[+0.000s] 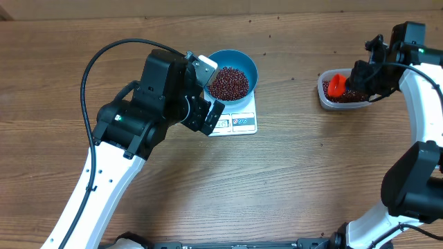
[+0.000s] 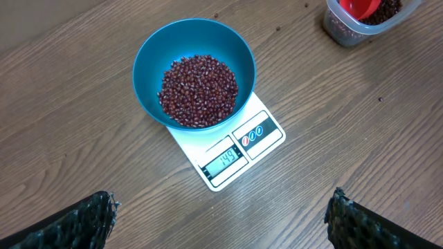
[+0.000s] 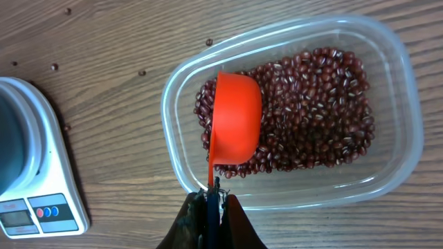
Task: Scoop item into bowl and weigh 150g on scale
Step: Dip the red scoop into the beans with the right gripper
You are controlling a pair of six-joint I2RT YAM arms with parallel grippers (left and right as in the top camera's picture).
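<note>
The blue bowl (image 1: 243,59) (image 2: 149,62) stands on the white scale (image 1: 241,123) (image 2: 257,133), holding a heap of dark red-brown beans (image 1: 228,83) (image 2: 198,81). The scale's display reads 149. My left gripper (image 1: 210,93) (image 2: 221,207) hovers open just left of the bowl, with nothing between its fingers. My right gripper (image 1: 356,79) (image 3: 213,197) is shut on the blue handle of the red scoop (image 1: 336,84) (image 3: 235,117). The scoop lies on more beans (image 3: 311,104) inside the clear container (image 1: 325,100) (image 3: 401,166).
A few stray beans (image 3: 54,67) lie on the wooden table between the scale and the container. The container sits at the far right, well apart from the scale. The left arm's body covers the table left of the bowl.
</note>
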